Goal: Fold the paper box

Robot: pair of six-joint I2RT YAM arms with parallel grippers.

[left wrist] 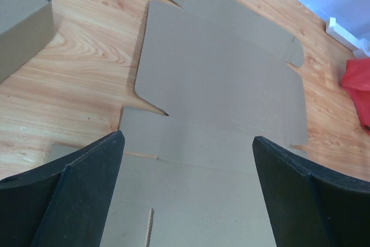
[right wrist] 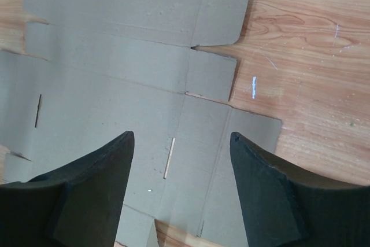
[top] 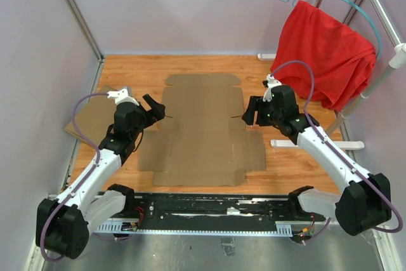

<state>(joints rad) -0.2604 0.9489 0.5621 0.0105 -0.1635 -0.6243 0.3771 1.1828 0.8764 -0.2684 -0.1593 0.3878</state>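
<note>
In the top view, the left arm [top: 104,157] covers the right part of the tan box [top: 89,118] at the frame's left, so its full outline cannot be made out. The left gripper [top: 153,109] and the right gripper [top: 250,113] each hide a small bit of the side edges of the paper box [top: 200,131].

In the left wrist view, the upper left corner cuts off the tan box and the right edge cuts off the red cloth [left wrist: 357,91]. The paper box's near part runs off the bottom behind the black fingers [left wrist: 87,189].

The right wrist view crops the paper box at top, left and bottom. A small white mark [right wrist: 254,85] on the wooden table [right wrist: 312,56] is perhaps tape, but it is too small to tell.
</note>
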